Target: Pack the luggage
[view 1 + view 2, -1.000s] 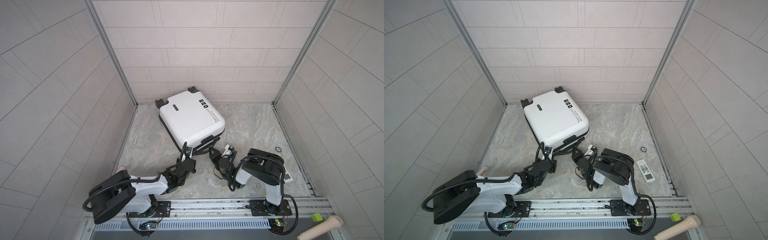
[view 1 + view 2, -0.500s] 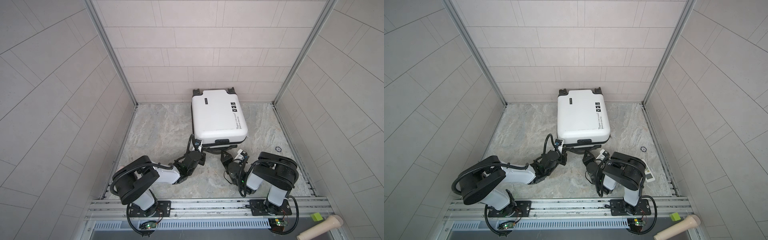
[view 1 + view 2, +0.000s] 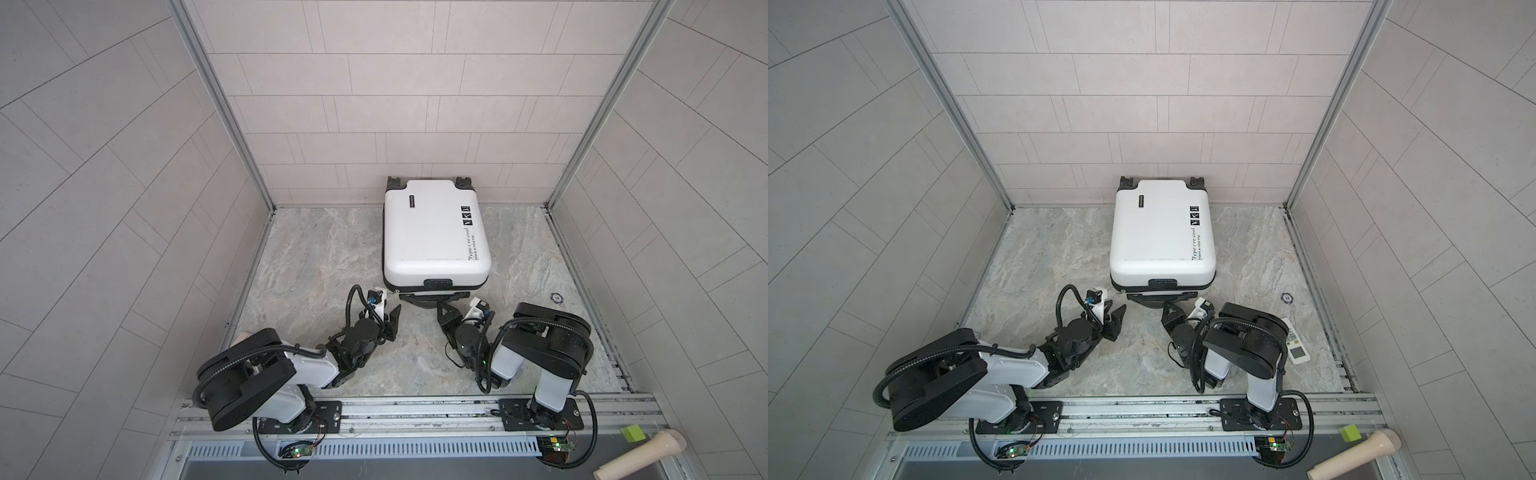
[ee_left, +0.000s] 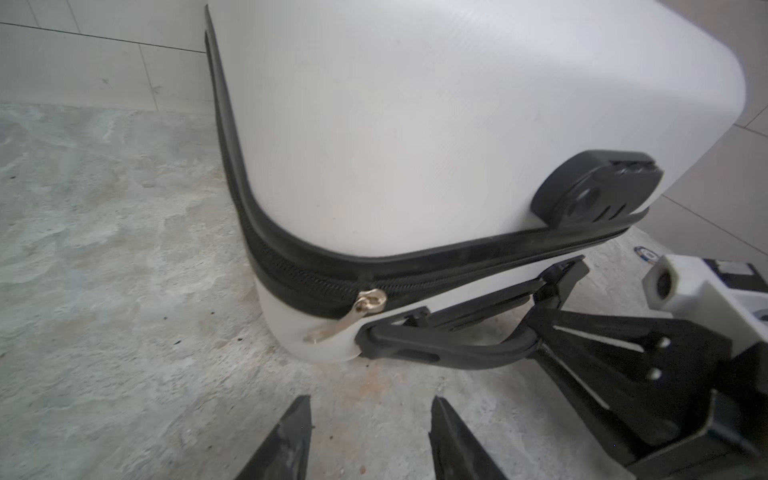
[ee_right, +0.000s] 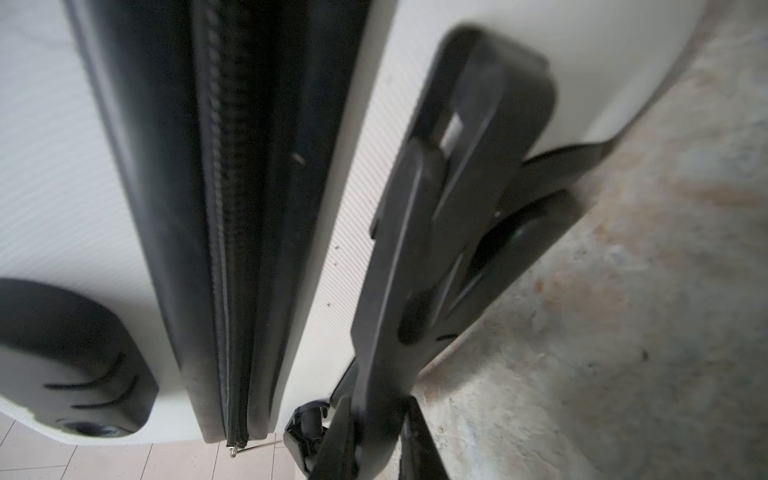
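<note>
- The bench [image 3: 316,257] is a grey, stone-patterned slab, closed in by tiled walls [image 3: 374,124] at the back and on both sides.
- The luggage [image 3: 432,232] lies flat on it, broad white side up, near the middle, with its wheels at the back and its zip shut.
- A white remote [image 3: 1296,351] lies near the right edge, partly hidden.
- A small round disc [image 3: 557,297] lies right of the luggage, apart from it.
- A metal rail [image 3: 415,409] runs along the front edge.

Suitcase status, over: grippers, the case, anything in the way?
Left gripper open, empty, by the metal zipper pull. Right gripper shut on black carry handle. White hard-shell suitcase closed, flat, wheels at back wall. White remote beside right arm, not blocking.
</note>
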Available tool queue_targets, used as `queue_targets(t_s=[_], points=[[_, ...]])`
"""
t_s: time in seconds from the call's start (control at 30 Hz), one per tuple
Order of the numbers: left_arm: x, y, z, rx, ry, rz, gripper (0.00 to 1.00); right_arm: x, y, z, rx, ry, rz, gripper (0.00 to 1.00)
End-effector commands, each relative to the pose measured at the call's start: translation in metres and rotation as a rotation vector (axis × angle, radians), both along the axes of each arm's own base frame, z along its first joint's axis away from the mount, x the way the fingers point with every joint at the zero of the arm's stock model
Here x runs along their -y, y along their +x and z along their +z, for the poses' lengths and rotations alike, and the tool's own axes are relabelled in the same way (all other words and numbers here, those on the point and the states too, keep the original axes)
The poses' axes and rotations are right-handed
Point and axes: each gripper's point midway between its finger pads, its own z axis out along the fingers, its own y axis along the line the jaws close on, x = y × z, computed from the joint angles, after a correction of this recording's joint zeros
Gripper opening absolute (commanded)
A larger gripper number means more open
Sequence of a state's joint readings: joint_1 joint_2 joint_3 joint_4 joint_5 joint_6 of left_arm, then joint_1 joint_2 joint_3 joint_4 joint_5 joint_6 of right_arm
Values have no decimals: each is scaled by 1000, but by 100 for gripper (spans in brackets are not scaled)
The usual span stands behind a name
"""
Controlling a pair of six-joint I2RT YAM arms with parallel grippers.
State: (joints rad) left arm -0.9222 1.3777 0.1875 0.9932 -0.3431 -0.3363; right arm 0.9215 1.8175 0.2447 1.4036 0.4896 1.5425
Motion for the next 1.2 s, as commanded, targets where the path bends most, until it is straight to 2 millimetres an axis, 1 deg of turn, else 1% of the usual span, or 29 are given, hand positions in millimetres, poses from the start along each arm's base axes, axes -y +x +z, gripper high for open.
queue_targets(t_s=[0.0,0.1,0.27,0.37,0.53,0.63,0.8,0.87,1.07,1.17], points=[[-12,2,7,41,26,43,50,-24,-4,4,31,-50,124,0],[-16,3,9,69,47,46,49,-27,-3,4,30,-47,131,0],[-6,5,20,130,39,0,49,-30,-2,3,27,-40,141,0],[3,10,19,129,23,-27,48,-30,-3,2,22,-37,142,0],[-8,26,14,103,-84,7,43,-29,-4,1,17,-34,142,0],[-3,30,11,89,-95,-24,42,-31,-3,2,18,-29,145,0],[-1,35,18,93,-121,-45,42,-32,-3,1,17,-28,149,0],[4,37,19,86,-138,-77,41,-33,-3,1,16,-27,150,0],[4,46,10,64,-129,-68,41,-33,-3,1,17,-25,150,0],[8,51,10,64,-128,-70,40,-33,-3,2,19,-22,151,0]])
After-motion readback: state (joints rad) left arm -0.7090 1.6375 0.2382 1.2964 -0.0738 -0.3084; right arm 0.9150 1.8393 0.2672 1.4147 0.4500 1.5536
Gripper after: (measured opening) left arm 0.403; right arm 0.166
